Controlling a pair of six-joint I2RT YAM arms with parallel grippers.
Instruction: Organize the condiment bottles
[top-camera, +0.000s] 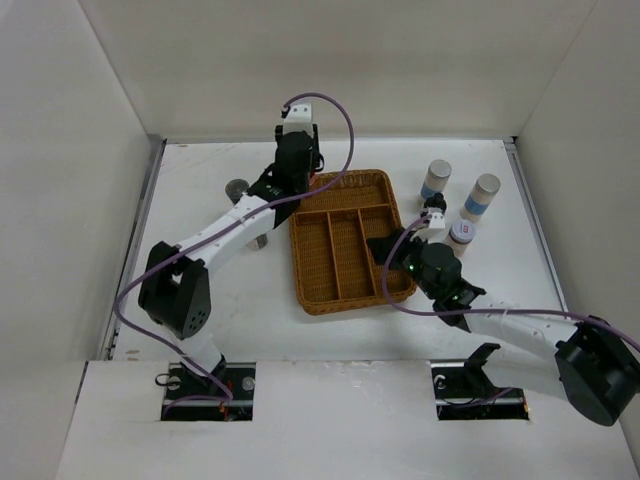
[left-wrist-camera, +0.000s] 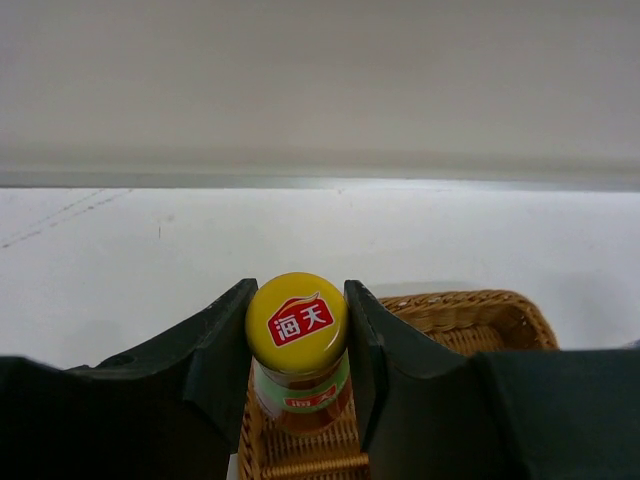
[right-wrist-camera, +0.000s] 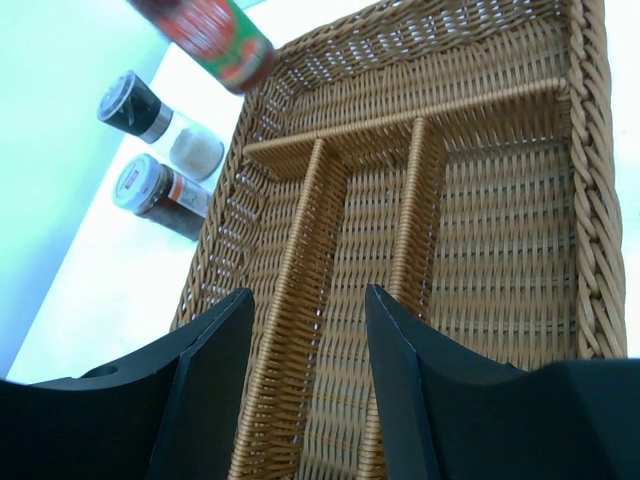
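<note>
White walls (top-camera: 60, 160) box in the white table (top-camera: 190, 170) on three sides, and we have open surface between the left wall and the wicker tray (top-camera: 398, 215).

Starting left: the grey-lidded shaker (top-camera: 237, 187) stands just left of the left gripper (top-camera: 300, 165). Nearer us, the dark jar (right-wrist-camera: 160, 195) with its pale lid stands beside the shaker, close to the tray's left rim.

Now the left gripper itself. Its fingers (left-wrist-camera: 225, 350) are clamped on either side of the yellow-capped bottle (left-wrist-camera: 297, 325), pressing at the cap. The bottle hangs upright between the jaws, over the tray's far left corner. From the right wrist we see its red and green body well above the rim. Its base hangs clear of the weave.

Below and to the right of those jaws, the tray shows one cross compartment at the far end and three long ones running toward us, with bare weave on their floors.

On to the right gripper (right-wrist-camera: 305, 340). It hovers over the long compartments, jaws part open, and only tray weave shows between its fingers (right-wrist-camera: 215, 370).

Just right of those jaws stands the white-lidded jar (top-camera: 460, 236). Beyond it, toward the back wall, the first white cylinder (top-camera: 436, 180) and the second white cylinder (top-camera: 481, 196) stand upright, near each other and apart from the tray. Open table runs from them to the right wall.
</note>
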